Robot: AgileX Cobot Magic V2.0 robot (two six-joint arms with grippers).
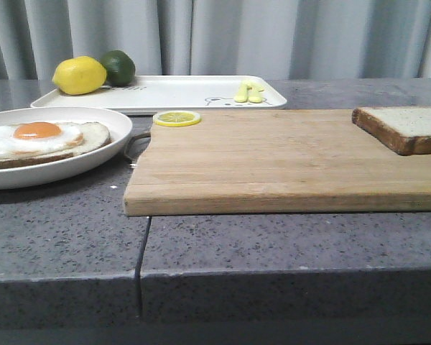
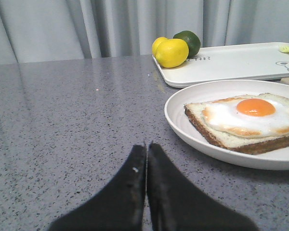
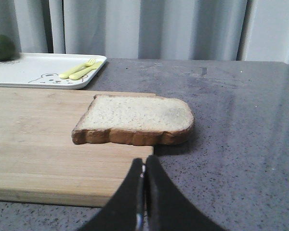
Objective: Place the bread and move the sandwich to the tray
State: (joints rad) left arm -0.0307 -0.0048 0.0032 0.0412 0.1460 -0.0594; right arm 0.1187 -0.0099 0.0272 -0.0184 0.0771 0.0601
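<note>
A grey speckled counter runs before pale curtains. In the front view neither arm shows; the tray [image 1: 165, 93] lies at the back with a lemon [image 1: 79, 75] and lime [image 1: 118, 67] on it, the cutting board [image 1: 287, 158] in front.

In the left wrist view the left gripper [image 2: 146, 154] rests with fingers pressed together, empty; the sandwich [image 2: 245, 122], an egg-topped slice on its plate, sits just ahead and to one side, apparently awaiting its top slice.

In the right wrist view the right gripper [image 3: 144, 168] is likewise closed and empty, the bread [image 3: 135, 118] straight ahead, overhanging the board's edge, probably easing a grasp.
</note>
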